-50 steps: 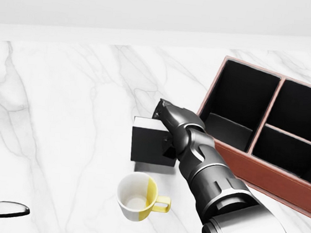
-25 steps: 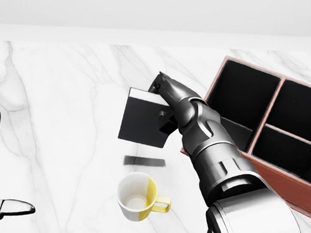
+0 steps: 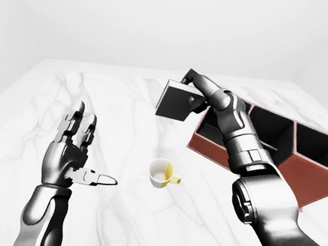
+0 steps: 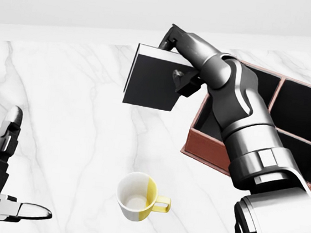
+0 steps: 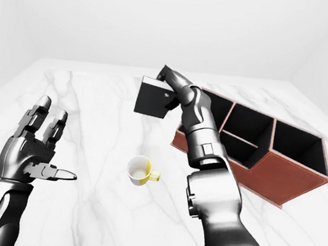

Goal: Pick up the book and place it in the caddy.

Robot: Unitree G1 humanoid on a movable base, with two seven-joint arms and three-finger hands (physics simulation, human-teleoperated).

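A thin dark-grey square book (image 4: 154, 77) with a pale page edge is lifted clear of the marble, tilted, just left of the brown leather four-compartment caddy (image 5: 280, 176), which stands empty.

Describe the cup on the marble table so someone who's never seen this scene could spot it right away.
Start at the white marble table and find the reddish-brown caddy on the head view's right. Below and left of it, apart from it, stands the cup, beneath the dark book held in the right hand. It is the only small round thing: half white, half yellow, with a yellow handle.
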